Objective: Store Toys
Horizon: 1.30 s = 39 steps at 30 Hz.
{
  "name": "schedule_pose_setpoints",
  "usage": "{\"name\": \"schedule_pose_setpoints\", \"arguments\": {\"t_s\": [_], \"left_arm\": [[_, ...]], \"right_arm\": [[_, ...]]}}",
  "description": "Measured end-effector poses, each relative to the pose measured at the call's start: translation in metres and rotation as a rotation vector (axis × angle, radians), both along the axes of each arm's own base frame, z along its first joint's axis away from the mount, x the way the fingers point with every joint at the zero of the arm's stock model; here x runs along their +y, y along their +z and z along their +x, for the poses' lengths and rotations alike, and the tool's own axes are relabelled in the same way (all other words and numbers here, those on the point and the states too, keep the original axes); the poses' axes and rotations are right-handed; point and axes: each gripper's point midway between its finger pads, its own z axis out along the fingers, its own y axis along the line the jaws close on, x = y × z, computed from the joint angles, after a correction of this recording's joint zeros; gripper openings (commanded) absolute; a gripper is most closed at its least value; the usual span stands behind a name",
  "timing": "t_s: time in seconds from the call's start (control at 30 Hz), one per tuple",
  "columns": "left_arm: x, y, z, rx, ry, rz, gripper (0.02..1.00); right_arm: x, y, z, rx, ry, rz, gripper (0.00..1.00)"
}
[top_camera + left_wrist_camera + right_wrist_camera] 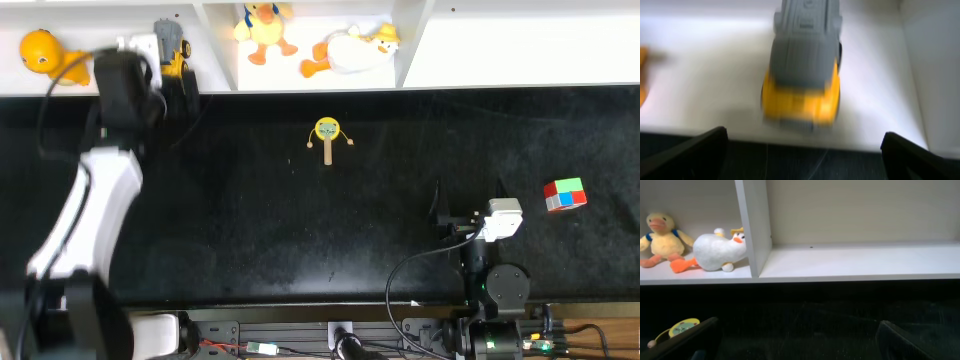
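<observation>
Your left gripper (805,135) faces the yellow toy truck (802,75) on the shelf (700,100), fingers apart; your right gripper's (797,325) fingers are apart too.

Bright light washes out the white shelf (520,45), the black desk (250,220) reads dim, and the toy truck (802,75) is blurred close-up.

I see the toy truck (172,50) in the shelf's (220,45) left compartment, the round duck (45,52) at its 9 o'clock. In the middle compartment, the plush goose (350,50) lies at the plush duckling's (265,30) 3 o'clock. On the table (250,220), the hand drum (328,135) lies at the puzzle cube's (565,195) 10 o'clock.
</observation>
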Motion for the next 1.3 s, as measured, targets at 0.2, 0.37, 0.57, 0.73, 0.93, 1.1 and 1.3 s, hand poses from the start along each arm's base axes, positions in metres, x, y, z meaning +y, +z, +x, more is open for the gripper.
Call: {"name": "schedule_pose_setpoints", "arguments": {"t_s": [0.2, 0.37, 0.57, 0.73, 0.93, 1.1, 1.3], "left_arm": [[-0.003, 0.007, -0.068, -0.110, 0.000, 0.005, 0.998], [-0.006, 0.041, -0.103, -0.361, -0.003, 0.015, 0.998], [-0.012, 0.070, -0.142, -0.639, -0.029, 0.021, 0.998], [-0.017, 0.040, -0.170, -0.674, -0.062, 0.060, 0.998], [-0.027, 0.008, -0.188, -0.599, -0.133, 0.105, 0.998], [-0.029, -0.006, -0.192, -0.555, -0.145, 0.112, 0.998], [-0.029, -0.005, -0.193, -0.559, -0.146, 0.115, 0.998]], "right_arm": [[0.000, 0.000, 0.000, 0.000, 0.000, 0.000, 0.996], [0.000, 0.000, 0.000, 0.000, 0.001, 0.000, 0.993], [0.000, 0.000, 0.000, 0.000, 0.000, 0.001, 0.996], [0.000, 0.000, 0.000, 0.000, 0.000, 0.000, 0.996], [0.000, 0.000, 0.000, 0.000, 0.000, 0.001, 0.993], [0.000, 0.000, 0.000, 0.000, 0.000, 0.000, 0.996], [0.000, 0.000, 0.000, 0.000, 0.000, 0.000, 0.993]]}}
